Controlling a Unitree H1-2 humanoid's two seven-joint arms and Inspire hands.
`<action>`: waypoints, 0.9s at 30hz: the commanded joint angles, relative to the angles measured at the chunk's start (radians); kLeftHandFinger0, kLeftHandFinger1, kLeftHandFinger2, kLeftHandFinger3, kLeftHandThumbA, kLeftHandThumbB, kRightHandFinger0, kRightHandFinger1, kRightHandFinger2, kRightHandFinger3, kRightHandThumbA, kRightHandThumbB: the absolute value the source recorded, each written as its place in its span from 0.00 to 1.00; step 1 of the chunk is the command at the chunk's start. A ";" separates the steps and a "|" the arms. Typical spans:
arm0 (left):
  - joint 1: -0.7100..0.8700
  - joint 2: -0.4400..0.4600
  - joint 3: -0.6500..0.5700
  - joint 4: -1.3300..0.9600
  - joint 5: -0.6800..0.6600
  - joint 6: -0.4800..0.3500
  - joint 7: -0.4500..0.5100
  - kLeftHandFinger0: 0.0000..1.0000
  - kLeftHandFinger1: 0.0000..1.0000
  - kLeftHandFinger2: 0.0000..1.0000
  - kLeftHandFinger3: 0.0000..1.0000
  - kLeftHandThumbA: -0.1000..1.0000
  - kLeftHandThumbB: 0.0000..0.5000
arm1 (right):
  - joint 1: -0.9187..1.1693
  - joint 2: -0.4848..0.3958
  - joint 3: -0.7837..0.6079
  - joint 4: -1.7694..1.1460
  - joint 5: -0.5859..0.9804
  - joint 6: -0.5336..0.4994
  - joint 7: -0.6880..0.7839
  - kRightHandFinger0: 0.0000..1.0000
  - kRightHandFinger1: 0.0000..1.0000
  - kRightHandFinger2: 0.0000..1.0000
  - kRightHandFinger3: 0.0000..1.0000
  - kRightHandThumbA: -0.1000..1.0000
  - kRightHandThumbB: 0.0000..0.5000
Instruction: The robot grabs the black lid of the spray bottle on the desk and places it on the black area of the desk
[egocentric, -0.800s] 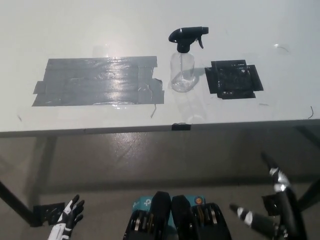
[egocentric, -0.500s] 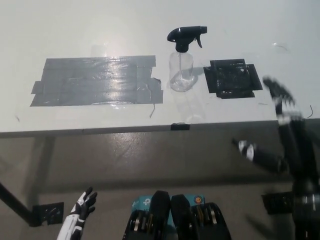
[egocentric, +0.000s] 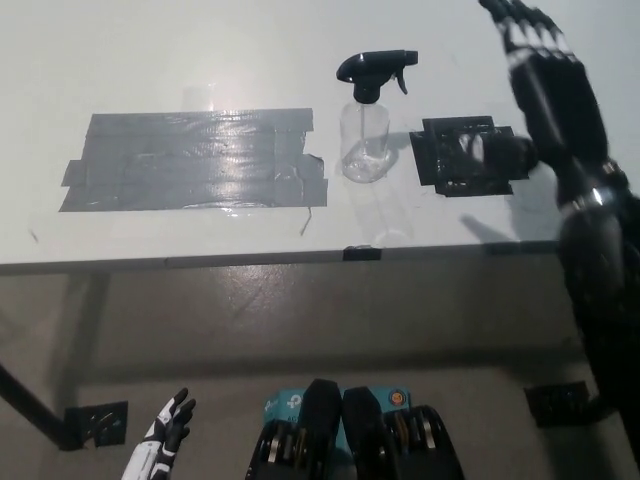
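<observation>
Lid (black trigger type) tops clear bottle; right hand open, empty.

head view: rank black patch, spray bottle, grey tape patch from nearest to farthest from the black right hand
1. Black patch, just left of the right hand, partly under it.
2. Spray bottle, mid-desk, left of that patch.
3. Grey tape patch, far left.

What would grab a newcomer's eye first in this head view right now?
The black right hand, open with fingers spread, hangs high over the desk's right side, its thumb above the black taped square. Left of that square stands the clear spray bottle, upright, with its black trigger lid on. A big grey tape patch fills the desk's left, and the white left hand rests low at the bottom left.
</observation>
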 joint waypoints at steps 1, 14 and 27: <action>0.007 0.003 0.003 -0.001 0.025 -0.050 0.021 1.00 1.00 1.00 1.00 1.00 0.60 | -0.116 -0.020 0.036 0.083 -0.066 0.069 0.029 1.00 1.00 1.00 1.00 1.00 0.78; -0.010 -0.002 0.001 0.015 0.053 -0.071 0.033 1.00 1.00 1.00 1.00 1.00 0.58 | -0.314 0.023 0.092 0.425 -0.029 0.082 -0.047 1.00 1.00 1.00 1.00 0.96 0.83; -0.003 -0.001 -0.002 -0.001 0.081 -0.056 0.032 1.00 1.00 1.00 1.00 1.00 0.56 | -0.410 0.070 0.119 0.598 -0.012 0.104 -0.070 1.00 1.00 1.00 1.00 0.97 0.84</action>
